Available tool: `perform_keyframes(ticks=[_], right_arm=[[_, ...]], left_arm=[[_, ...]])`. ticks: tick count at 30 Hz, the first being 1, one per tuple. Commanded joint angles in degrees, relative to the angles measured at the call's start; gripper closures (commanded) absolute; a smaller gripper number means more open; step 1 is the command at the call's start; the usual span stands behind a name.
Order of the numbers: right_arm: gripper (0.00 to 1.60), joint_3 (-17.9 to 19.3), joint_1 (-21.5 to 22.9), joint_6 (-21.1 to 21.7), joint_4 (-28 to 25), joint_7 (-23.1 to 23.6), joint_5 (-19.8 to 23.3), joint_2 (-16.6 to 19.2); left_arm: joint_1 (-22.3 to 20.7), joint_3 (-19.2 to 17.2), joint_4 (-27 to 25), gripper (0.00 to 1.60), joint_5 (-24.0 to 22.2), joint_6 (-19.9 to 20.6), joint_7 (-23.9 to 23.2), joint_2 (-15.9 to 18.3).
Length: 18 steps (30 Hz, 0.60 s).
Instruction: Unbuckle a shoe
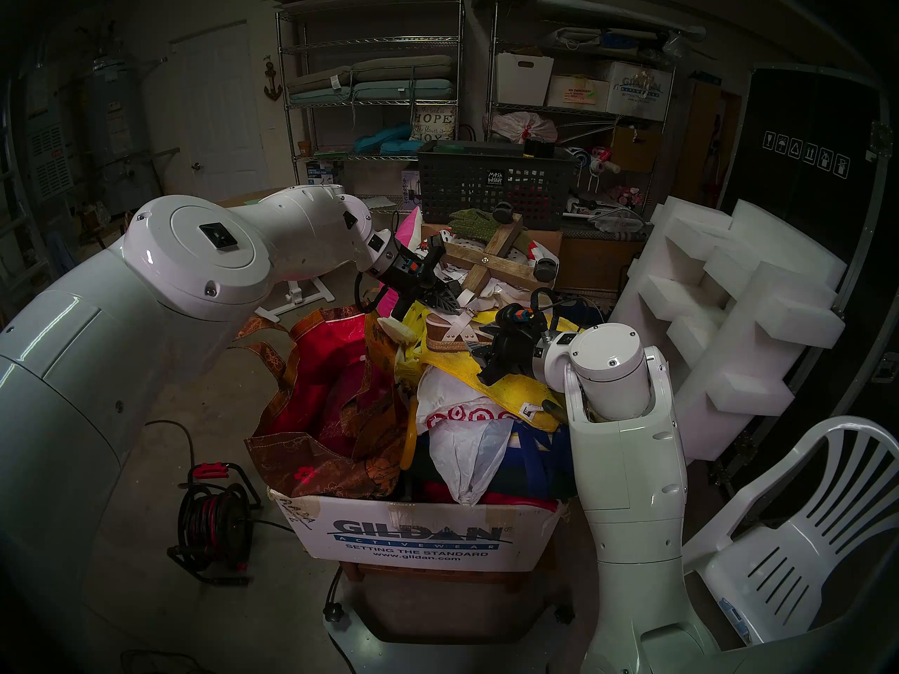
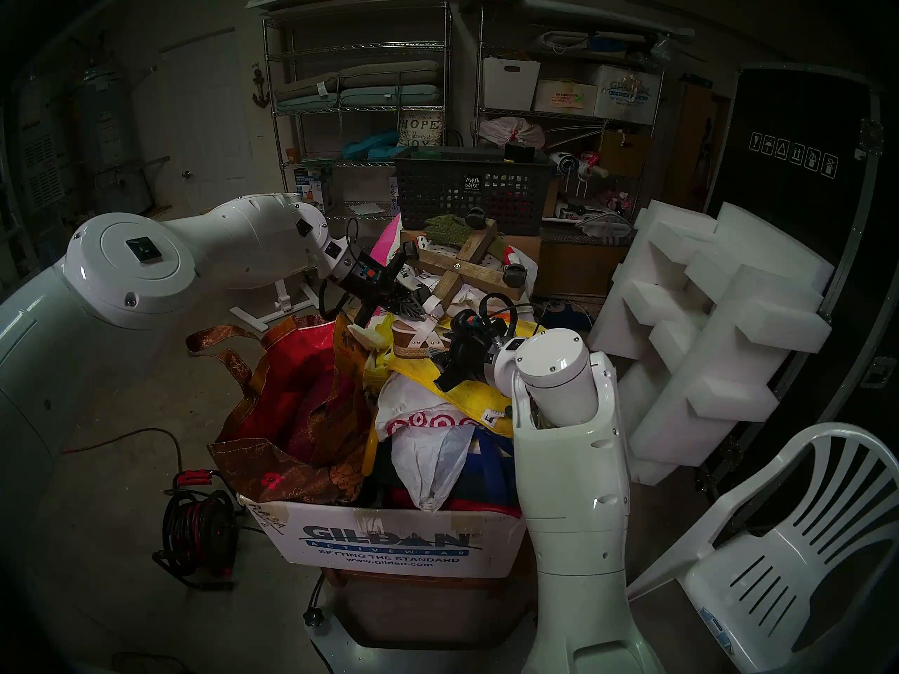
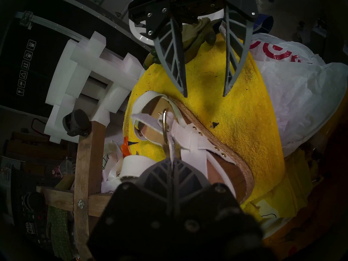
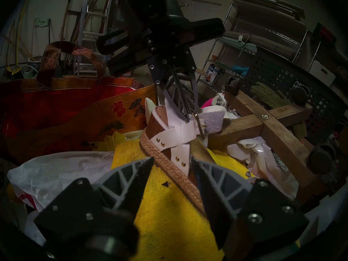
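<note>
The shoe [image 1: 450, 335] [image 4: 163, 151], a white strappy sandal with a woven jute sole, lies on a yellow towel [image 3: 241, 119] on top of the pile. My left gripper [image 3: 172, 159] [image 1: 450, 302] is shut on the sandal's white ankle strap, just beside the small gold buckle [image 3: 165, 126] [image 4: 200, 125]. The strap's loose end sticks out past the buckle. My right gripper [image 4: 172, 160] [image 3: 205, 94] stands open over the towel, with the edge of the sole between its fingers.
A wooden cross with caster wheels [image 1: 491, 264] lies just behind the sandal, with a green glove [image 1: 474, 218] and a black mesh basket [image 1: 491, 191] beyond. A red-orange tote bag [image 1: 331, 391] is on the left. White foam blocks [image 1: 729, 293] and a white chair [image 1: 802, 537] stand on the right. All the clutter sits in a cardboard box [image 1: 418, 537].
</note>
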Motion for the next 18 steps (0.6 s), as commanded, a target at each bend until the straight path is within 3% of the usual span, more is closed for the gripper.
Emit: perform_keyframes(ticks=[1,18], right_arm=[[0.53,0.4,3.9,-1.0,1.0,-0.4,0.2,0.3],[0.56,1.1,8.5,-4.0,3.9,0.0,1.2,1.2]], left_arm=[[-1.7,-0.1,0.5,1.60,-0.9,0.7,-5.8,-0.4],[-1.2,0.0,1.8,1.60,-1.7,2.2,-7.0,-2.4]])
